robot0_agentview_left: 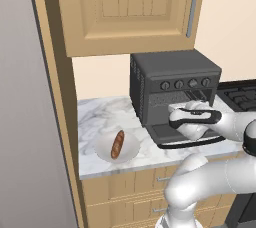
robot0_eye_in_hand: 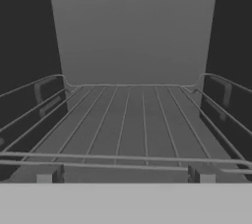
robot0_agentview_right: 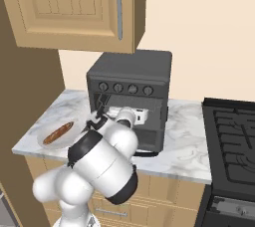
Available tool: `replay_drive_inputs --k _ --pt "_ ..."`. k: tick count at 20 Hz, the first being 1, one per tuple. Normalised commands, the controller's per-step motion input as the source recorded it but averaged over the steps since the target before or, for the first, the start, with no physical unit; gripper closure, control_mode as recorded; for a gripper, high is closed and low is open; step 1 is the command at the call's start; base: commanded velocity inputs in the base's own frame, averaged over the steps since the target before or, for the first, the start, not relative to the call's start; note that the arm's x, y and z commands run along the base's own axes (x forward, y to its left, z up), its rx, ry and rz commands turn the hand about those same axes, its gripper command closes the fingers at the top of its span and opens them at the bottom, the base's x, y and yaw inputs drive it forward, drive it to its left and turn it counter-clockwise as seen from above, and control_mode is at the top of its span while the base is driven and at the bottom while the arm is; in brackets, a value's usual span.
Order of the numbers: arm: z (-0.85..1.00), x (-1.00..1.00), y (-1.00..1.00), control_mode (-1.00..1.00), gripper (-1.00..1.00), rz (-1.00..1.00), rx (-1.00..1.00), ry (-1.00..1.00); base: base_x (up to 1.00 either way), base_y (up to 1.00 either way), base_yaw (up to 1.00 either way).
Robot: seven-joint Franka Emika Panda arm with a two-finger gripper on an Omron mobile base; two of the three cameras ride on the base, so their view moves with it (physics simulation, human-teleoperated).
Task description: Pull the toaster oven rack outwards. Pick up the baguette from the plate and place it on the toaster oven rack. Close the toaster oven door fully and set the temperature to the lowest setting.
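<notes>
You are at the first step, and it isn't finished. The boxy dark grey toaster oven with four round knobs stands on the marble counter, and its dark drop-down door already lies open, flat in front of the oven. Your two-finger gripper sits at the oven's mouth, just above that door. In the hand view the thin grey wire rack runs from just ahead of the hand back to the oven's rear wall. The two dark finger tips stand well apart — spread wide, one near each end of the rack's front bar — and they pinch nothing that I can see. Whether they touch the bar, I cannot tell.

The rack looks seated inside the oven, so I judge the pull outwards is yet to be made.

The rest is untouched. The small brown-orange baguette lies on the round pale plate, on the counter to the left of the oven and clear of its door. Left for you: draw the rack out, move the baguette onto it, shut the door fully — then turn the temperature knob to its lowest.
</notes>
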Motion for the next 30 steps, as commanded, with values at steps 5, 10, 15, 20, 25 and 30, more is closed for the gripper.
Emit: replay_drive_inputs --k 5,10,15,20,25,30 --pt "0.05 0.24 0.0 -1.0 -1.0 0.0 0.0 0.0 0.0 0.0 0.0" --pt "0.12 0.14 0.0 -1.0 -1.0 0.0 0.0 0.0 0.0 0.0 0.0" --pt "0.11 0.19 0.0 -1.0 -1.0 0.0 0.0 0.0 0.0 0.0 0.0" --pt "0.0 0.33 0.0 -1.0 -1.0 0.0 0.0 0.0 0.0 0.0 0.0" --pt "0.0 0.34 0.0 -1.0 -1.0 0.0 0.0 0.01 0.0 0.0 0.0" --pt "0.0 0.26 0.0 -1.0 -1.0 0.0 0.0 0.0 0.0 0.0 0.0"
